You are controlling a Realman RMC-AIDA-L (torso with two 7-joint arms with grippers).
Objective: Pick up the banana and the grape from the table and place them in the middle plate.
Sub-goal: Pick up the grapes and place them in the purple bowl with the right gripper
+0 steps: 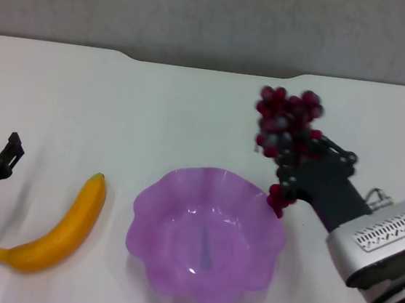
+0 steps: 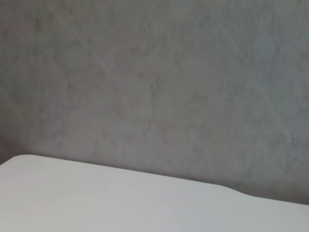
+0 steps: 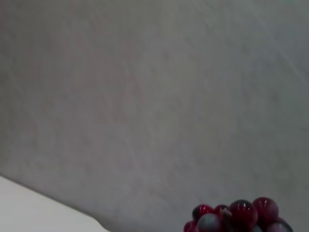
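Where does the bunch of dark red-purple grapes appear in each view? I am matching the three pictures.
Head view: the bunch of dark red-purple grapes is held in the right gripper, right of centre, beyond the purple plate's rim.
Left wrist view: not in it.
Right wrist view: bottom edge, right of centre.
Shared landmark: the white table against the grey wall.

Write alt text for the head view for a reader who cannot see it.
The right gripper holds the grape bunch lifted beside the far right rim of the empty purple middle plate. The banana lies on the white table left of the plate, and the left gripper sits at the left edge.
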